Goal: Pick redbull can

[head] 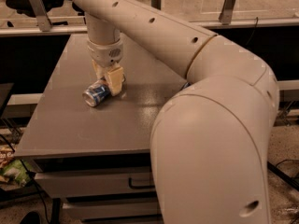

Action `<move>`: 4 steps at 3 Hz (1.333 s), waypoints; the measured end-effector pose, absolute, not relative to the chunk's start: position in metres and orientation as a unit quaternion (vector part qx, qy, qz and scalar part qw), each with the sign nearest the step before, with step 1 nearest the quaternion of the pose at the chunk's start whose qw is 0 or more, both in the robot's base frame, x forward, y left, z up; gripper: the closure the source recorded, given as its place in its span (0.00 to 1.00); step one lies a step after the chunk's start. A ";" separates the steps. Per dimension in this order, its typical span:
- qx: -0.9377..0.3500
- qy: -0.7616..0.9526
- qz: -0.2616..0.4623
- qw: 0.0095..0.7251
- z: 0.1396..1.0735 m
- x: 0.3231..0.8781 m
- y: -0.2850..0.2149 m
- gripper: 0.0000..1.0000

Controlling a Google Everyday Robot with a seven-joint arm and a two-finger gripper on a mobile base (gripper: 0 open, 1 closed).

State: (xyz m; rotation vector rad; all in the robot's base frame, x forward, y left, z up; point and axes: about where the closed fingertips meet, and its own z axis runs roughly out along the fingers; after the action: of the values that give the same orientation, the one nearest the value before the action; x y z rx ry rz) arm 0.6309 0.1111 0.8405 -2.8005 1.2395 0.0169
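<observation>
The redbull can (96,95) lies on its side on the grey table (70,125), its silver top toward the front left. It is slim, light blue and silver. My gripper (108,78) hangs from the arm's wrist (104,52) straight down over the can's rear end. It is closing, with its pale fingers (116,80) standing on either side of that end, close to or touching the can. The can rests on the table.
A sliver of a dark blue can (185,84) shows at the edge of my big arm (210,125), which hides the table's right side. Drawers (93,183) sit under the table. A railing (42,29) runs behind it.
</observation>
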 end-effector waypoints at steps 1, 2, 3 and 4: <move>-0.911 0.408 0.016 0.053 0.861 0.625 0.115 0.95; -0.910 0.406 0.030 0.076 0.888 0.615 0.120 1.00; -0.910 0.397 0.044 0.114 0.923 0.605 0.131 1.00; -0.907 0.390 0.044 0.152 0.941 0.609 0.148 1.00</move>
State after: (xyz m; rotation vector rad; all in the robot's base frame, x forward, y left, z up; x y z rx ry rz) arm 0.6089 0.1476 0.9414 -2.6031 1.1180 0.1266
